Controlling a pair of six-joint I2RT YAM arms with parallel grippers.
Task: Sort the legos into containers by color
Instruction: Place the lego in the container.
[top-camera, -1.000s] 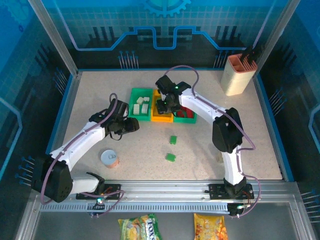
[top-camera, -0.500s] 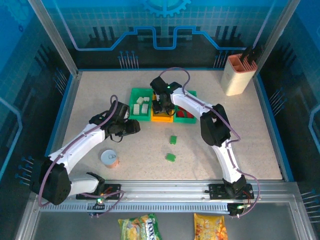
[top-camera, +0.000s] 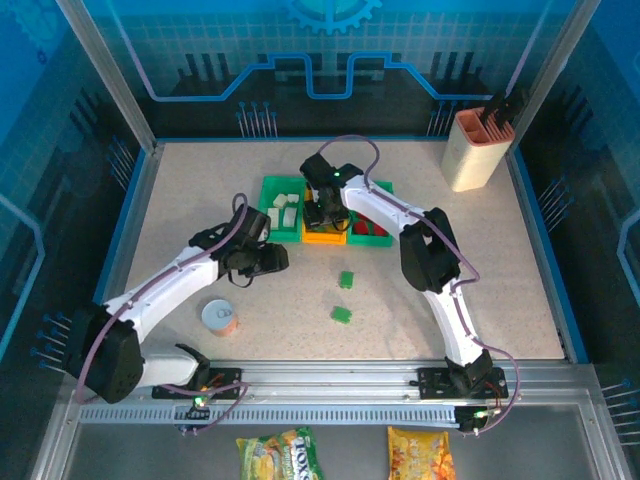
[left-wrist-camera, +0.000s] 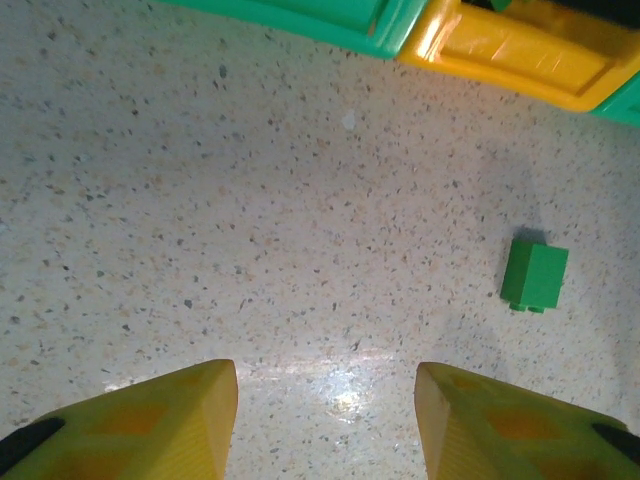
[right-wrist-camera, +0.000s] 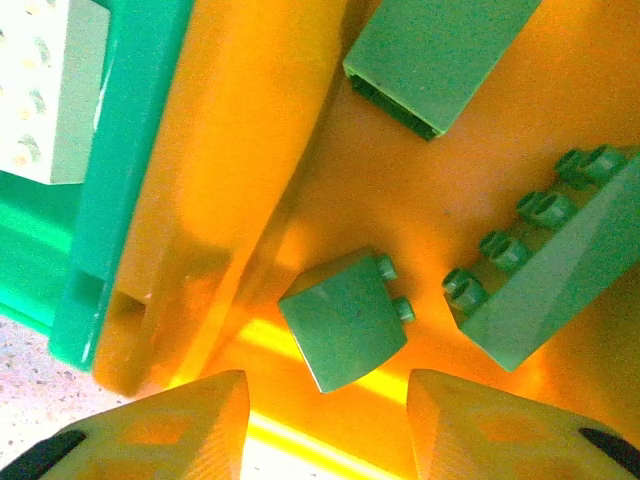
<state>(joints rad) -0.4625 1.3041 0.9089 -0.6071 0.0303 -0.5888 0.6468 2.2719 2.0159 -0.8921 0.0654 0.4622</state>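
My right gripper (right-wrist-camera: 328, 400) (top-camera: 322, 213) hangs open over the orange-yellow container (top-camera: 323, 236) (right-wrist-camera: 250, 120). A small green lego (right-wrist-camera: 345, 318) lies loose on the bin floor just beyond the fingertips, beside two longer green legos (right-wrist-camera: 440, 55) (right-wrist-camera: 545, 270). The left green container (top-camera: 267, 208) holds white legos (top-camera: 285, 210) (right-wrist-camera: 45, 90); the right green container (top-camera: 371, 240) holds red ones (top-camera: 372, 226). Two green legos (top-camera: 346, 279) (top-camera: 342, 314) lie on the table. My left gripper (top-camera: 275, 258) (left-wrist-camera: 325, 385) is open and empty above bare table, left of a green lego (left-wrist-camera: 535, 275).
A round tin can (top-camera: 219, 317) stands near the left arm at the front left. A tall beige holder (top-camera: 474, 148) with dark handles sits at the back right corner. Snack bags (top-camera: 280, 455) lie below the table's front rail.
The right gripper shifted left over the orange-yellow container and opened, leaving a green lego on its floor. The left gripper moved right, toward the loose green legos.
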